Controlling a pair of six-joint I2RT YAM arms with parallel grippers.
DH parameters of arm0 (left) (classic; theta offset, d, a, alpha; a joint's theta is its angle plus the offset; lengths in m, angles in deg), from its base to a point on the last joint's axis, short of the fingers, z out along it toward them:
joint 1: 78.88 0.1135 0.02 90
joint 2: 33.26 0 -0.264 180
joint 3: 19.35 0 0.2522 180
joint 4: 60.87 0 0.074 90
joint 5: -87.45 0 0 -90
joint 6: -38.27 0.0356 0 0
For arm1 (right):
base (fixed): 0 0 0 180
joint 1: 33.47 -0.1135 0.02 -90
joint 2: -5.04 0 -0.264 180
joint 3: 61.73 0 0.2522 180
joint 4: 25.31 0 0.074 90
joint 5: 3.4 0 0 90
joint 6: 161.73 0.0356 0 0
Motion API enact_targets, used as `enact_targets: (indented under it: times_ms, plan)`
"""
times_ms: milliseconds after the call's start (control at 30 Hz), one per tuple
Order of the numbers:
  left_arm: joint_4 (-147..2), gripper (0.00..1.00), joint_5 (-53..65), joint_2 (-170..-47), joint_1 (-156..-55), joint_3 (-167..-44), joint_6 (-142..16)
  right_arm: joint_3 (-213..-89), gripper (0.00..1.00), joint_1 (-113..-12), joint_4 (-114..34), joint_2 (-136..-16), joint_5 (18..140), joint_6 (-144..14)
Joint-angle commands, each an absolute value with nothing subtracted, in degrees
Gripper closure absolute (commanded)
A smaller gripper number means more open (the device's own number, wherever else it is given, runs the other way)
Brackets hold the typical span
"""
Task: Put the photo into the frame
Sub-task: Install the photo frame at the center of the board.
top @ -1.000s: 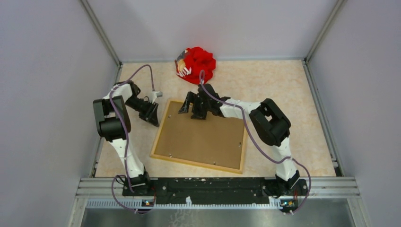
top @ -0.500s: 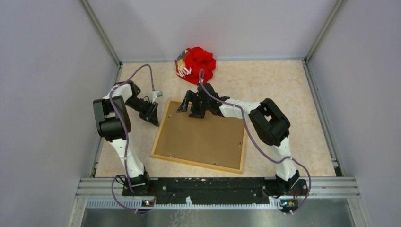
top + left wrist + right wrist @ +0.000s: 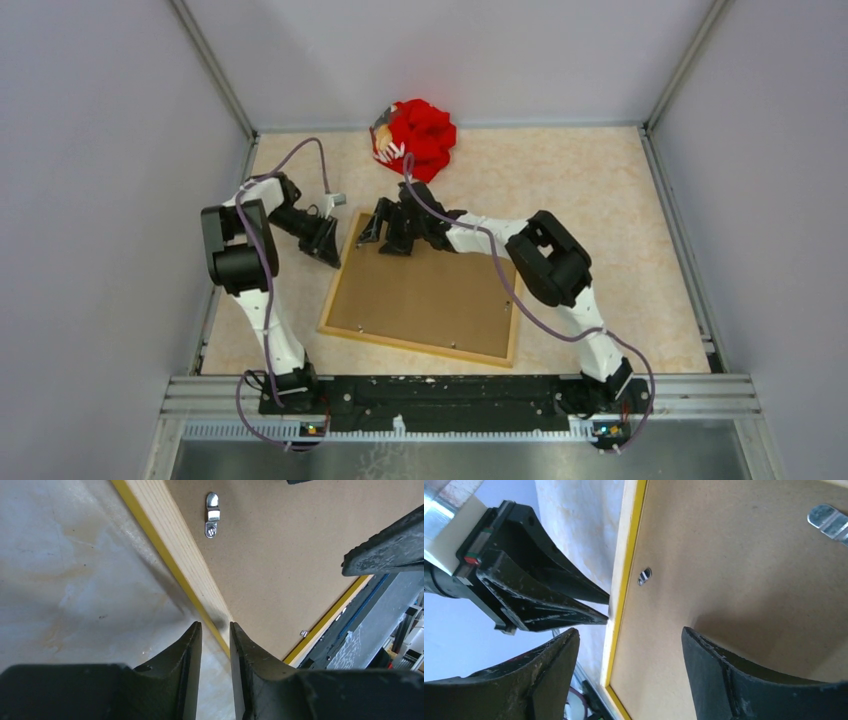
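The frame (image 3: 415, 345) lies face down on the table, showing its light wood reverse (image 3: 185, 555) and thin yellow edge (image 3: 629, 570). A brown backing board (image 3: 430, 295) fills it, with small metal turn clips (image 3: 212, 515) along the border. The photo is hidden. My left gripper (image 3: 328, 255) is at the frame's left side near the far corner. It is open by a narrow gap (image 3: 215, 627) with nothing between its fingers. My right gripper (image 3: 385, 238) hangs open over that far left corner (image 3: 630, 631), both fingers over the board.
A red crumpled cloth item (image 3: 420, 135) sits at the back of the table, just beyond the right arm. Grey walls close in the left, right and back sides. A metal rail (image 3: 460, 390) with the arm bases runs along the near edge.
The right arm has slid left along the frame's far edge to its far left corner, and its jaws have narrowed a little. The left gripper has edged slightly toward the frame.
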State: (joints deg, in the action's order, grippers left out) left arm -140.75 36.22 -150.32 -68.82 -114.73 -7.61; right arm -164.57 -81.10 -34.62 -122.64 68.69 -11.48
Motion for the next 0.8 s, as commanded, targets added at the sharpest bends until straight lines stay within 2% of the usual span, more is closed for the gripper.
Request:
enact_targets:
  times_ms: [0,300,533,767]
  plan:
    - [-139.0,0.67,37.7,-151.2,-69.4,-115.1,-8.4,-168.7,0.28,-81.6,-30.9,-125.6,68.5,-9.2]
    - [-137.3,0.74,37.6,-152.5,-69.8,-113.6,-8.4,-173.0,0.33,-82.2,-30.3,-129.9,68.1,-7.3]
    - [-136.3,0.79,37.5,-153.1,-69.8,-113.0,-8.4,-176.2,0.48,-82.5,-30.0,-132.8,67.0,-5.9]
    - [-136.1,0.8,37.3,-153.1,-69.7,-112.9,-8.1,-177.7,0.53,-82.6,-31.1,-133.8,67.2,-5.9]
